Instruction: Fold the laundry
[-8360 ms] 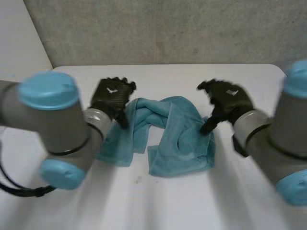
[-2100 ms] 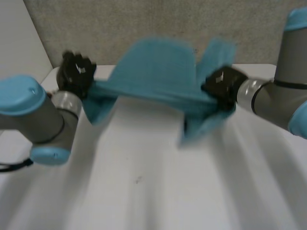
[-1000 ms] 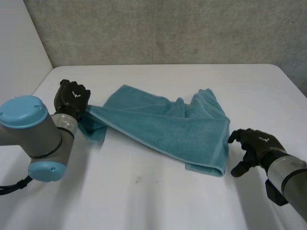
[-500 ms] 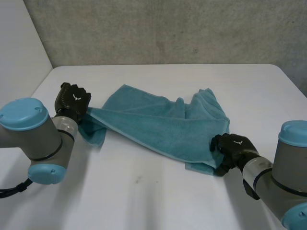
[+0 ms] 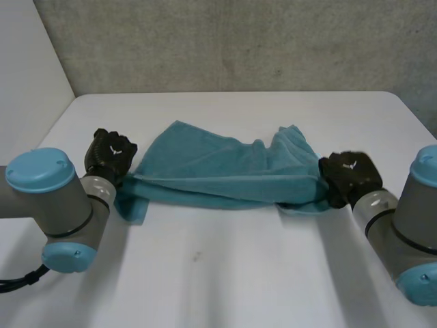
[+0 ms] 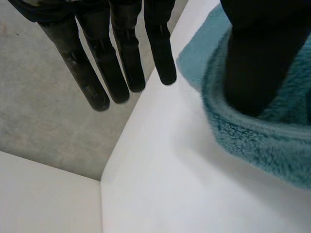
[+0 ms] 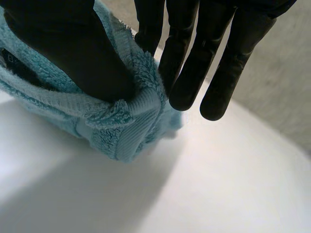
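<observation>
In the left wrist view, the fingers [image 6: 116, 63] of the left hand [image 5: 111, 154] are extending straight and standing clear of the cloth. Its thumb [image 6: 252, 58] is sinking into a bunched fold of the teal towel [image 6: 262, 141]. The surface beneath that fold is hidden, so the hand appears to be pinching the towel there. In the right wrist view, the right hand [image 5: 349, 176] is pinching a rolled, hemmed edge of the towel between its thumb [image 7: 73, 48] and its straight fingers [image 7: 189, 63], and the thumb's tip is being covered by the pile. In the head view, the backs of both hands are concealing their grips. The towel is stretching in a taut band from one hand to the other across the middle of the white table [image 5: 225, 273]. Its far portion is spreading toward the grey wall [image 5: 239, 41], and its left end is drooping beside the left wrist. Both arms are being cut off at the side edges of the picture.
</observation>
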